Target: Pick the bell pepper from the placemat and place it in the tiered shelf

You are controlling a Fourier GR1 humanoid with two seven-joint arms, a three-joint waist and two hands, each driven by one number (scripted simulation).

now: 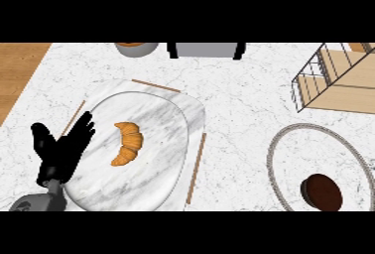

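Left hand (62, 149) spread, empty, at placemat (192, 111) edge; pick not begun; only a croissant (128, 143) on it, apparently; next grasp, carry to tiered shelf (344, 74).

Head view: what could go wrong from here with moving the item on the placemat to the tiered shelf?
1. The placemat holds only a croissant; no bell pepper shows, so the pick may target the wrong thing.
2. The left hand is open at the placemat's left edge, while the tiered shelf sits far at the upper right and the right hand is out of view; that carry may overreach.
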